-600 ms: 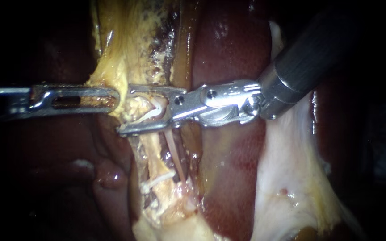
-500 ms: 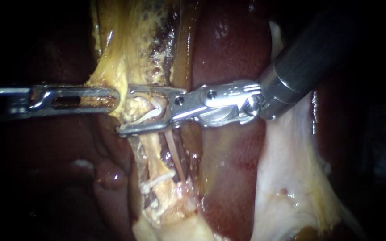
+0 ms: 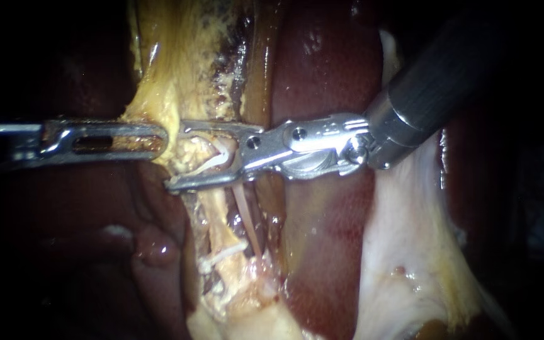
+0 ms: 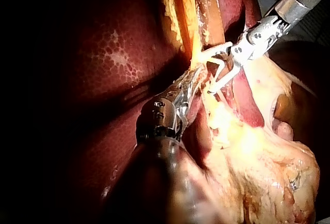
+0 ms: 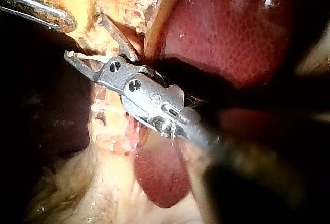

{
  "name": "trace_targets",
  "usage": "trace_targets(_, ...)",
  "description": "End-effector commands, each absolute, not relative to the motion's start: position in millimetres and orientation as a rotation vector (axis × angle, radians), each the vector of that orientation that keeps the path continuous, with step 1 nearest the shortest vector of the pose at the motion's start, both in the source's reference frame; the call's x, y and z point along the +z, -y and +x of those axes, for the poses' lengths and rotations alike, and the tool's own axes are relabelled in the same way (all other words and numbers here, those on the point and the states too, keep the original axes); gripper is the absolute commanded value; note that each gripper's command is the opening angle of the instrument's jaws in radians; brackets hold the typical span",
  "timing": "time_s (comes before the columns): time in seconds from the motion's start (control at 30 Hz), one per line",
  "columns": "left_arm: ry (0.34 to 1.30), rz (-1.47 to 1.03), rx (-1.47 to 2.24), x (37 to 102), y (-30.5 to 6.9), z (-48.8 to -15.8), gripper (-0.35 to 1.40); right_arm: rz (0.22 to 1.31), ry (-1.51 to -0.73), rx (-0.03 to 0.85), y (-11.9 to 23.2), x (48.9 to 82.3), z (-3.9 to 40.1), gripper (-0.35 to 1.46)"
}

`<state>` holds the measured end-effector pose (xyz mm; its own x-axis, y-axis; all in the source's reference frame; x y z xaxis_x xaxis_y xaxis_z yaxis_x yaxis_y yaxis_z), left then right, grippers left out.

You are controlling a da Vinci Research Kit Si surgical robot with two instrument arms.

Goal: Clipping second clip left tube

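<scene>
My right instrument (image 3: 177,155) comes in from the upper right, its jaws open and straddling the yellowish left tube (image 3: 216,217). A white clip (image 3: 216,158) sits in the gap between them, across the tube. Lower on the same tube another white clip (image 3: 225,253) is in place. A thin pale tube (image 3: 244,217) runs just right of it. From the left, my left instrument (image 3: 158,141) is shut on the yellow tissue (image 3: 158,94) beside the tubes. The left wrist view shows the spread jaws of the right instrument (image 4: 219,67) just ahead of the left instrument (image 4: 193,77).
Dark red liver (image 3: 322,252) lies right of the tubes, under the right instrument's wrist. A pale membrane (image 3: 404,239) spreads further right. In the right wrist view, the left instrument's jaw (image 5: 36,7) lies beyond the right instrument (image 5: 95,46).
</scene>
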<state>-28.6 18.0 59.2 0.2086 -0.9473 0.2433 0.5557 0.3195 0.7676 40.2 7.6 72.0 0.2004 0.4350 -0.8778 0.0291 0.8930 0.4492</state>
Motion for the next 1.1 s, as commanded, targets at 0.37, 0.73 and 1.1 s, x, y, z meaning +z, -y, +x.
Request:
trace_targets(0.37, 0.800, 0.579, -1.162, 57.0, -20.8, -25.4, -0.35, 0.411, -1.350, 0.293, -7.5, 71.8, 40.1, 0.58)
trace_targets(0.73, 0.800, 0.573, -1.164, 56.9, -20.7, -24.8, -0.35, 0.499, -1.359, 0.316, -6.1, 69.7, 38.1, 0.58)
trace_targets(1.1, 0.802, 0.574, -1.166, 56.4, -20.6, -24.6, -0.35, 0.682, -1.249, 0.359, -3.5, 67.6, 33.8, 0.57)
